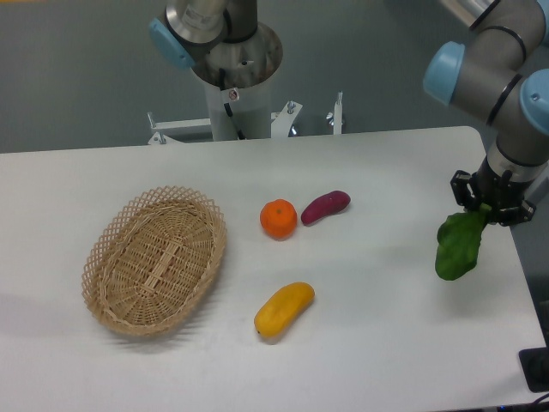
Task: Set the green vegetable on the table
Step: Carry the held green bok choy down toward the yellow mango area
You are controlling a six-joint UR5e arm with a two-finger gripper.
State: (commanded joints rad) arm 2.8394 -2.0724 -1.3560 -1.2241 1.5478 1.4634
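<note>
At the right edge of the large white flat bench with rounded corners (386, 326) we see the black two-finger gripper (491, 209) pointing down, its fingers clamped on the top end of the dark green leafy toy vegetable (457, 243). The vegetable hangs below the gripper, its broad leaf end lowest and tilted a little to the left. Whether that lowest tip touches the bench surface we cannot tell from this view (no clear shadow under it). The pale stem end is hidden among the fingers.

The vegetable is well apart from everything else. Toward the middle of the bench sits a round orange toy fruit (279, 218), and just to its right, a little farther back, lies a small purple eggplant-like piece (325, 206), angled with its right end farther from us; the two are close but seem not to touch. Nearer to us, below the orange fruit, lies an elongated yellow mango-like fruit (285, 309), tilted with its right end farther back.

On the left half of the bench rests an oval woven wicker basket (103, 257) with an open lattice rim, and we see nothing inside it. Behind the bench stands the arm's grey cylindrical base column (236, 86).
</note>
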